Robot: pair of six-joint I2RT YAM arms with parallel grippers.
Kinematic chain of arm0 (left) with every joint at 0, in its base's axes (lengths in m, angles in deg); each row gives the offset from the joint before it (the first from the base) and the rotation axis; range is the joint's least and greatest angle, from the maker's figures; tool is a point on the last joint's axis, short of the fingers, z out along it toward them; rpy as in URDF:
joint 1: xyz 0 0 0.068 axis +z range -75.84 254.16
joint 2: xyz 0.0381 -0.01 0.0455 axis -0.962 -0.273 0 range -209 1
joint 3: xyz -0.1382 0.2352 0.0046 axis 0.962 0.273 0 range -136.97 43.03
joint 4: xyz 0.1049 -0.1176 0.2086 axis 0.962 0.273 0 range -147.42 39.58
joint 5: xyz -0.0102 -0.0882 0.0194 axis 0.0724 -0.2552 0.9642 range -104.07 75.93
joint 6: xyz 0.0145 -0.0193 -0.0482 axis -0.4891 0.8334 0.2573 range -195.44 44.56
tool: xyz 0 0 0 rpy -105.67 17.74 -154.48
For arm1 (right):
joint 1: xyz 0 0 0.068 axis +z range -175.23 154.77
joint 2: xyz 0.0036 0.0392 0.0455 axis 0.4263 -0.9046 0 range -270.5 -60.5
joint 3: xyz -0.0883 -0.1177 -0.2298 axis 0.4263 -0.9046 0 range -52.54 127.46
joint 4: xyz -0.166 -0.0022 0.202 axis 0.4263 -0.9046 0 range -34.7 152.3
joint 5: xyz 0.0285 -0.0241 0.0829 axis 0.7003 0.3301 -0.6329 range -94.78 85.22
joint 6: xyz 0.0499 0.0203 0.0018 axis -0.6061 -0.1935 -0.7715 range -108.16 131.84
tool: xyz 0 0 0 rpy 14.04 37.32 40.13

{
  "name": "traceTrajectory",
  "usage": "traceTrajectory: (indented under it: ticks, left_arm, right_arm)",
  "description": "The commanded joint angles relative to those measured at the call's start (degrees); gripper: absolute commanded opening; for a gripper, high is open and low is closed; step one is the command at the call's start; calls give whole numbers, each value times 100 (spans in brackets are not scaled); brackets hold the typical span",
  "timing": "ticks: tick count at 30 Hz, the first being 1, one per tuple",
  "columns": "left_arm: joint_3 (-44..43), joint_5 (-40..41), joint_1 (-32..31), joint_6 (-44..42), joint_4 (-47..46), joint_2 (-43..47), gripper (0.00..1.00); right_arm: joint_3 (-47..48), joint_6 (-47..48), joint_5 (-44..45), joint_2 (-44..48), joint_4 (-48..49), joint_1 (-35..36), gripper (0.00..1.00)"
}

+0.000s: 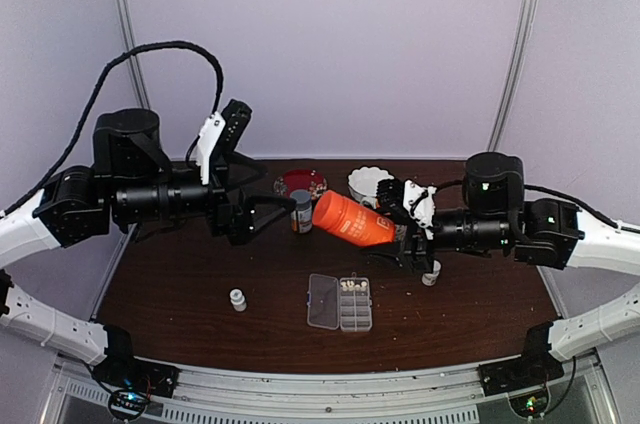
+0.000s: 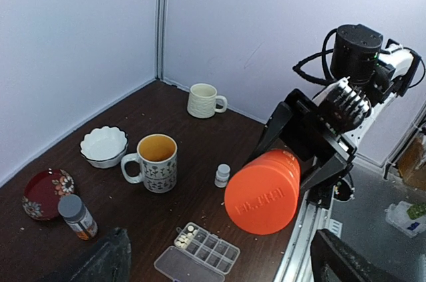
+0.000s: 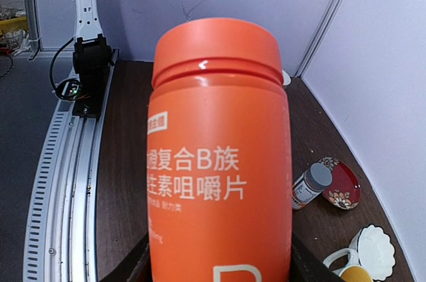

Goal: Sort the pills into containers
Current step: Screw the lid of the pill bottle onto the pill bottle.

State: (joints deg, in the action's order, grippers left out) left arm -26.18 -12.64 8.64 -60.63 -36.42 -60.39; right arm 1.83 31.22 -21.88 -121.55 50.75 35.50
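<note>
The clear pill box (image 1: 340, 302) lies open near the table's front, its lid folded out to the left. Pale pills (image 1: 355, 285) fill its far right cells, and in the left wrist view those pills (image 2: 186, 234) sit in the box's (image 2: 212, 250) end cells. My right gripper (image 1: 400, 234) is shut on a big orange bottle (image 1: 350, 221), held tilted above the table with its cap end pointing left. My left gripper (image 1: 275, 212) stands open just left of that cap, apart from it. In the right wrist view the orange bottle (image 3: 219, 182) fills the space between my fingers (image 3: 126, 270).
At the back stand a red dish (image 1: 300, 182), a white bowl (image 1: 368, 184) and a grey-capped bottle (image 1: 301, 211). One small white bottle (image 1: 238, 299) stands front left, another (image 1: 431, 272) below my right wrist. A flowered mug (image 2: 156, 161) and a cream mug (image 2: 205, 100) show in the left wrist view.
</note>
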Motion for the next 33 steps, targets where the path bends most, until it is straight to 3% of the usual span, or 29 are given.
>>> traceTrajectory:
  ticks: [1,6,21,31,33]
  left_arm:
    - [-159,-856,349,1378,-145,-55,98]
    - [-255,-1939,764,2138,-97,-524,97]
    - [-465,-2503,772,2340,-8,-997,96]
    - [-471,-2494,775,2254,137,-1041,79]
    - [-466,-2500,771,2248,134,-1043,72]
  right_arm:
    - [144,198,375,-79,371,132,0]
    - [259,281,493,-259,456,283,0]
    - [544,365,863,-600,336,510,0]
    - [590,333,1069,-693,274,513,0]
    - [601,332,1101,-714,240,512,0]
